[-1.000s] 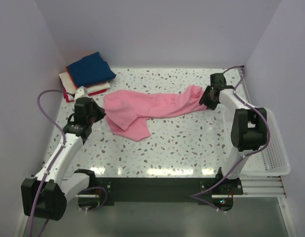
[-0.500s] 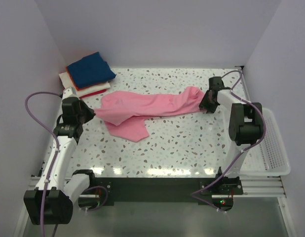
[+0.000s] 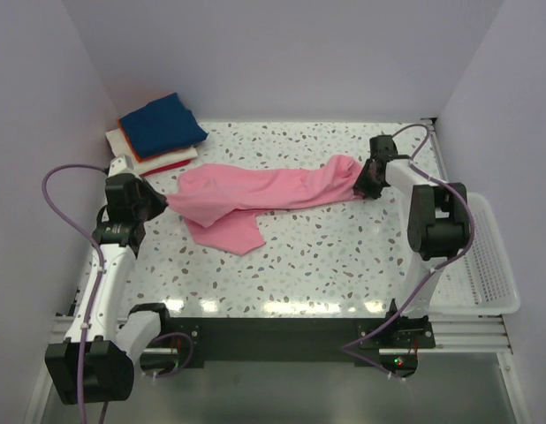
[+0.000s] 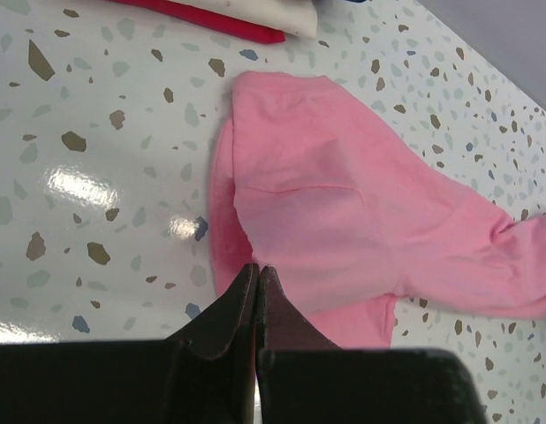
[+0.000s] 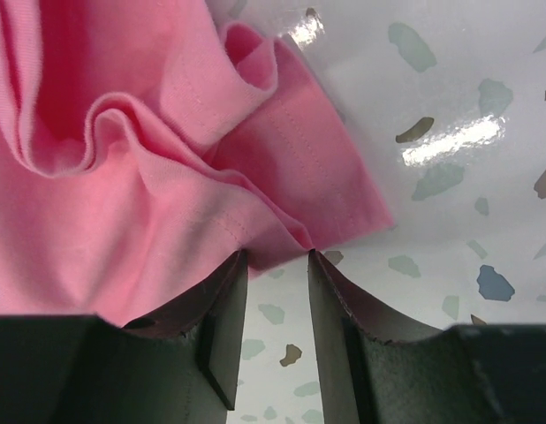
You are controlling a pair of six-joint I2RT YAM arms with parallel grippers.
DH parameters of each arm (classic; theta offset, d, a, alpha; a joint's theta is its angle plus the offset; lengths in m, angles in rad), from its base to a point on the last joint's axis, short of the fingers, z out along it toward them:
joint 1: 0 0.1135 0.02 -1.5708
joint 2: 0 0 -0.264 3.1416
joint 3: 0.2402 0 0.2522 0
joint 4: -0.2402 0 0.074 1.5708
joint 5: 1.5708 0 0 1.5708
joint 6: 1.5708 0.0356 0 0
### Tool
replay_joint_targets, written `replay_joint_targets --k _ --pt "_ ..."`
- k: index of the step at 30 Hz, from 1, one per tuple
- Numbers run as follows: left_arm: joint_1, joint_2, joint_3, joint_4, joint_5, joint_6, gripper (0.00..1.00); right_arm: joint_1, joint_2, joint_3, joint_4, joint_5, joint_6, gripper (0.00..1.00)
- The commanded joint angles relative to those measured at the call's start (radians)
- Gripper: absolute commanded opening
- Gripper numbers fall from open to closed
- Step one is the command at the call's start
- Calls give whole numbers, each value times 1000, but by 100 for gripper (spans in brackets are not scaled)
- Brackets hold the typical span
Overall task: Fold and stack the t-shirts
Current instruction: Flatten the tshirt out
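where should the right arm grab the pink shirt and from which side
Take the pink shirt by the stitched hem corner at its right end, coming in low from the bare table side. That corner lies flat and sticks out past the bunched folds, so the right gripper can close its open fingers over the edge. The left gripper pinches the opposite end.

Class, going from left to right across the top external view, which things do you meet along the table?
left gripper → pink t-shirt → right gripper → white mesh basket
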Motion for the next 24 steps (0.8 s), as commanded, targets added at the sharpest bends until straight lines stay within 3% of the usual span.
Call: replay_joint_targets --k 1,11,15,24 --pt "12 -5 25 32 32 33 0 7 4 62 12 -3 12 36" --pt "14 15 14 53 50 30 0 20 31 89 0 12 9 31" --pt "15 26 12 61 61 26 0 27 20 91 -21 38 1 24" --pt "14 24 6 67 71 21 0 31 27 74 -32 80 -22 26"
